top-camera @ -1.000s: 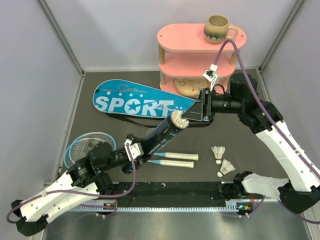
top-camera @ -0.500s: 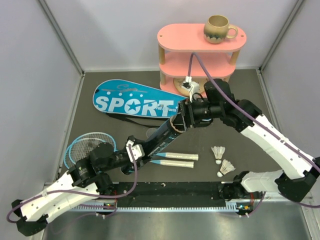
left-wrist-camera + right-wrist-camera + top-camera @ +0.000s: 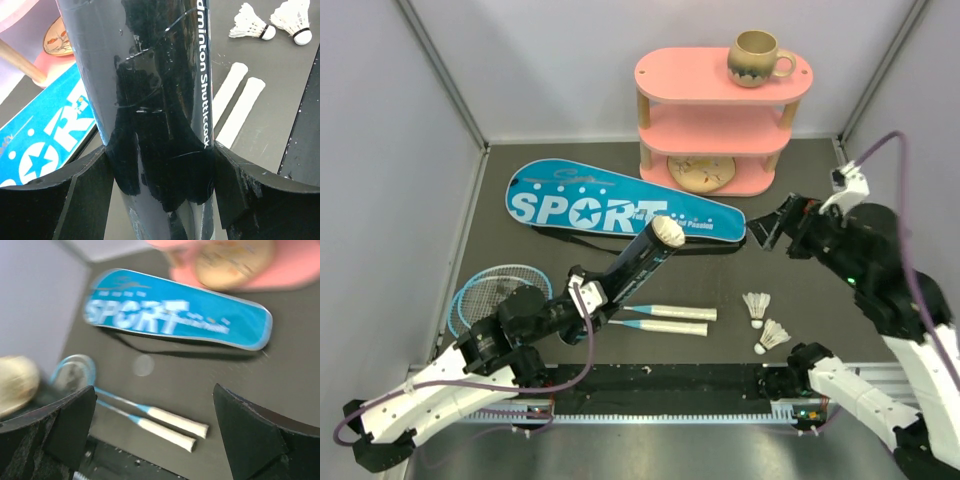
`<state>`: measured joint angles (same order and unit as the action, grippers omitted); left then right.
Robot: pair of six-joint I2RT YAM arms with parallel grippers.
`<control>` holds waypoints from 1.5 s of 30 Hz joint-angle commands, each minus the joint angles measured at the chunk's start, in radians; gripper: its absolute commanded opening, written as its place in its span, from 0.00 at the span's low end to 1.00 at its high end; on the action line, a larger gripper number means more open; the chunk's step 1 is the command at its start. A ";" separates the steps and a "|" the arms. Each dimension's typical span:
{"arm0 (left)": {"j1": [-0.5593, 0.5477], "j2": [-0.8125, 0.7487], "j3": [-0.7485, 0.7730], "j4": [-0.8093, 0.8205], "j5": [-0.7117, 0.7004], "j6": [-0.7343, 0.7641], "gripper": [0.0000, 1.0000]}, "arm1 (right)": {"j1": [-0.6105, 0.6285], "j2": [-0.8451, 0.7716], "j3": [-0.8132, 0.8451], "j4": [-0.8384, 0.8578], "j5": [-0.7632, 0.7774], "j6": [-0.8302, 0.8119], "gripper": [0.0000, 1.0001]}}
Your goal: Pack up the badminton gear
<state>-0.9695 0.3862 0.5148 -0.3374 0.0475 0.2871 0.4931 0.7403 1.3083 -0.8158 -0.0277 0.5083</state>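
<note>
My left gripper (image 3: 588,300) is shut on the long black tube (image 3: 635,265), which tilts up to the right; the same tube (image 3: 155,100) fills the left wrist view between the fingers (image 3: 87,190). A shuttlecock (image 3: 667,232) sits in the tube's mouth, its pale rounded end showing. My right gripper (image 3: 765,232) hangs open and empty to the right of the tube, its jaws wide in the right wrist view (image 3: 154,395). Two shuttlecocks (image 3: 755,307) (image 3: 772,335) lie on the mat. Two light-blue rackets (image 3: 665,318) lie side by side. The blue "SPORT" cover (image 3: 620,205) lies behind the tube.
The pink three-tier shelf (image 3: 720,100) stands at the back with a beige mug (image 3: 757,57) on top and a round wooden piece (image 3: 700,172) on its lowest tier. A small pale disc (image 3: 143,365) lies on the mat near the rackets. Grey walls close in on both sides.
My right gripper has opened, left the shuttlecock in the tube's mouth and drawn back to the right. The left gripper and the tube have stayed put.
</note>
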 commanded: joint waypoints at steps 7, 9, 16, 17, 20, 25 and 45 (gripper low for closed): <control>0.002 -0.041 0.036 0.101 -0.012 -0.016 0.06 | -0.260 0.264 -0.374 -0.219 0.291 0.369 0.96; 0.002 -0.041 0.036 0.101 -0.006 -0.017 0.05 | -0.268 0.376 -0.370 -0.227 0.290 0.398 0.96; 0.002 -0.049 0.037 0.098 0.009 -0.023 0.05 | -0.266 0.547 -0.400 -0.197 0.195 0.456 0.78; 0.002 -0.050 0.037 0.098 0.008 -0.023 0.05 | -0.268 0.548 -0.421 -0.183 0.187 0.466 0.76; 0.002 -0.050 0.037 0.100 0.008 -0.020 0.05 | -0.266 0.544 -0.460 -0.169 0.189 0.476 0.71; 0.002 -0.046 0.037 0.100 0.009 -0.022 0.05 | -0.268 0.571 -0.498 -0.137 0.164 0.487 0.69; 0.002 -0.003 0.030 0.100 -0.008 -0.016 0.04 | -0.257 0.233 -0.256 0.027 -0.139 0.313 0.00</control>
<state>-0.9695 0.3702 0.5152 -0.3351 0.0357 0.2752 0.2337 1.1072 0.8627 -0.9043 -0.0429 0.9798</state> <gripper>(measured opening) 0.742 0.004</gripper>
